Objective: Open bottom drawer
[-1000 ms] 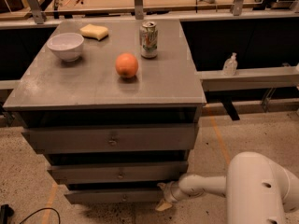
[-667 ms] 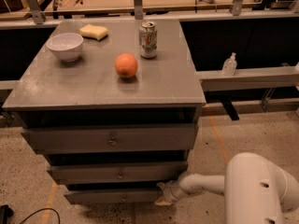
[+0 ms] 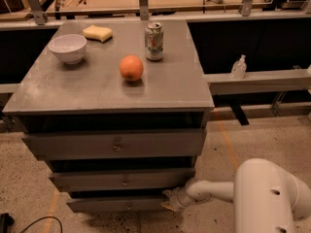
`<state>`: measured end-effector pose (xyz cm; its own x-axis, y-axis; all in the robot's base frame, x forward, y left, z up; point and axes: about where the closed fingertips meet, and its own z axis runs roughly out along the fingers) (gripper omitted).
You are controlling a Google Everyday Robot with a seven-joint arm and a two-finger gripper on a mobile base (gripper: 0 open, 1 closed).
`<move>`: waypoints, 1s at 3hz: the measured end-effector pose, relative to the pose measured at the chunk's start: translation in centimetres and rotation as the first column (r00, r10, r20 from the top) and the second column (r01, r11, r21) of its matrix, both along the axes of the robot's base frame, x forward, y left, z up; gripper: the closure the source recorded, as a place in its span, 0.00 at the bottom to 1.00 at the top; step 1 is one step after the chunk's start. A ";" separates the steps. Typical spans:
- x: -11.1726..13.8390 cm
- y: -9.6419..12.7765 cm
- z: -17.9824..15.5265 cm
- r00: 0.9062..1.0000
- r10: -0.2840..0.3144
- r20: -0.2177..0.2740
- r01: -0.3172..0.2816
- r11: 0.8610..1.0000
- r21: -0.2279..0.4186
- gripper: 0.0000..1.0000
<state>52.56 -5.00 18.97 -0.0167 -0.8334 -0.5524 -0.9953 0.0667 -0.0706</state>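
Note:
The grey metal cabinet has three drawer fronts. The bottom drawer [image 3: 119,204] is the slimmest panel, low down, with a small round knob [image 3: 129,207] at its centre. My gripper [image 3: 170,200] reaches in from the lower right on a white arm [image 3: 216,191]. It sits at the bottom drawer's right end, right beside the panel. The knob is well to the gripper's left.
The middle drawer [image 3: 124,179] and the top drawer [image 3: 115,143] are above. On the cabinet top [image 3: 87,89] stand a white bowl [image 3: 68,47], a yellow sponge [image 3: 97,32], a soda can [image 3: 154,41] and an orange [image 3: 131,68]. A black cable [image 3: 29,222] lies on the speckled floor at left.
The view has not shifted. The gripper stays at the bottom drawer's right end, and the drawers look unmoved.

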 end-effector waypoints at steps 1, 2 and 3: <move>0.0 0.0 0.0 1.000 0.000 0.000 0.000 1.000 0.000 1.00; 0.0 0.0 0.0 1.000 0.000 0.000 0.000 1.000 0.000 1.00; 0.0 0.0 0.0 1.000 0.000 0.000 0.000 1.000 0.000 1.00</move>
